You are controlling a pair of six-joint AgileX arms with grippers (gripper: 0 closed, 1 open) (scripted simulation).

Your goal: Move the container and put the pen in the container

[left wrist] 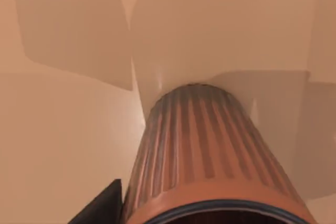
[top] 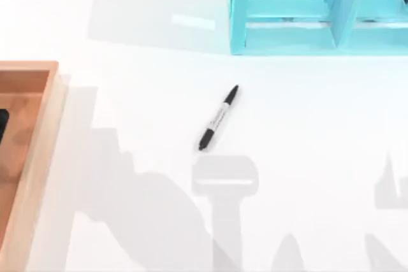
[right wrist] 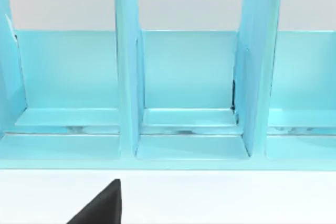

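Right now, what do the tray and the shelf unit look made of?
The tray looks like orange-toned wood with a smooth matte finish, though no grain shows clearly. The shelf unit looks like turquoise painted board or plastic, slightly glossy, with pale highlights along its edges.

Matte black wedge-shaped gripper finger (left wrist: 102, 207), flat-faced with a sharp angled edge, the same black wedge (right wrist: 102, 205) on the other wrist

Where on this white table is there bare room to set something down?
Most of the table is bare. The widest free patch lies right of the pen, below the turquoise shelf. Another lies between the pen and the wooden tray, and one above the tray, left of the shelf. It is crowded only along the shelf and tray edges.
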